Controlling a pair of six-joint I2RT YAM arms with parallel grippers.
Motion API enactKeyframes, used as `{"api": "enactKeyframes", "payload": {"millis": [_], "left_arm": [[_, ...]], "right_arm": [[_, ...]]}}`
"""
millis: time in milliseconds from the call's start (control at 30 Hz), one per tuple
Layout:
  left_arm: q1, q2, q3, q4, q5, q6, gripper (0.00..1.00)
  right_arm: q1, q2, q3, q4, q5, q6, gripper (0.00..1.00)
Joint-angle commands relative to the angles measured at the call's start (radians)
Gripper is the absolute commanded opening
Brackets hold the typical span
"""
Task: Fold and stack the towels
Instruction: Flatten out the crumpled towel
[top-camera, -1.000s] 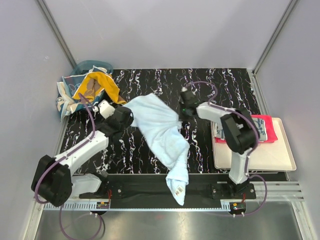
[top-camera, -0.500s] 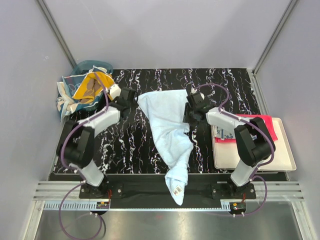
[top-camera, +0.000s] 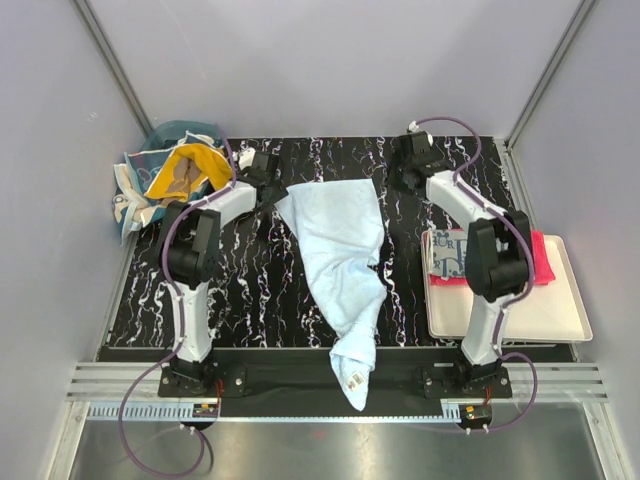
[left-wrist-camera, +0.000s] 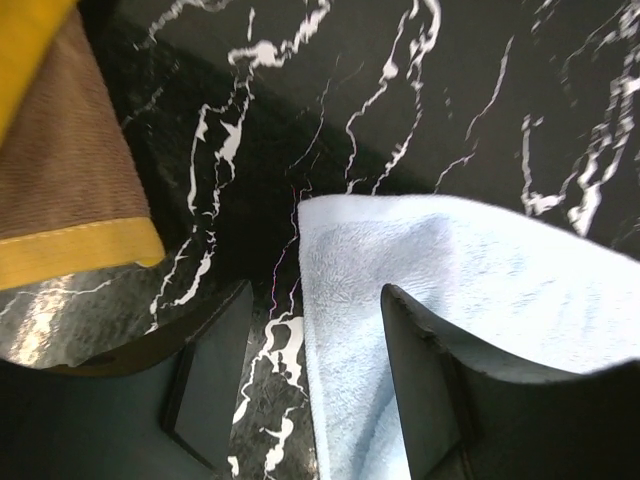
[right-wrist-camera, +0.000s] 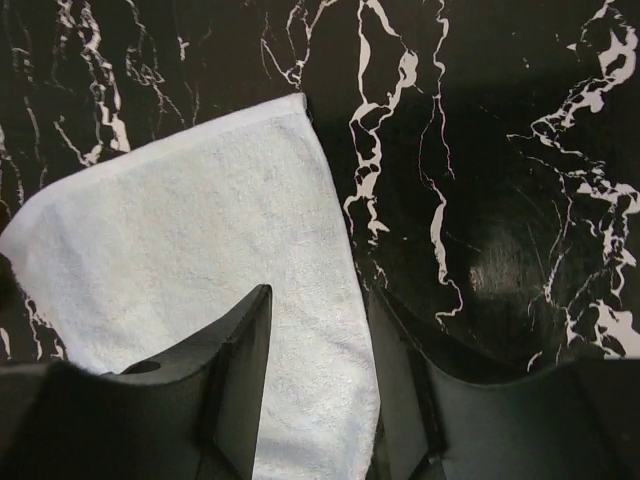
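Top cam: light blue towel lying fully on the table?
No, the light blue towel trails past the near edge of the table, its end lying over the arms' base rail.

Spread towel (top-camera: 340, 250) plain light blue; table (top-camera: 405, 265) black, white veining; basket towel (top-camera: 190, 170) yellow; tray (top-camera: 560, 315) cream; tray towel (top-camera: 541, 262) red.

The light blue towel (top-camera: 340, 240) is still spread wide at its 12 o'clock end, and its far edge is laid flat from 11 to 1 o'clock. The right gripper (top-camera: 405, 170) is carried off toward 1 o'clock, and its jaws, clamped before, are parted above the towel's far right corner. The left gripper (left-wrist-camera: 315, 300) is brought from 9 o'clock up to the far left corner, its jaws narrowed slightly, and its arm is stretched out toward 12 o'clock.
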Motion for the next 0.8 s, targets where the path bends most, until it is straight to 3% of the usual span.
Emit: {"api": "enactKeyframes", "payload": {"millis": [0,233,767], "left_arm": [[0.005,0.036,0.094,-0.021,0.045,0.025,0.59],[0.008,0.119,0.168,-0.104,0.029,0.022,0.57],[0.012,0.186,0.232,-0.199,-0.019,0.016,0.51]], "right_arm": [[-0.025,0.105,0.127,0.01,-0.066,-0.034,0.5],[-0.037,0.338,0.353,-0.008,-0.141,-0.057,0.5],[-0.02,0.58,0.669,-0.157,-0.099,-0.086,0.49]]}}
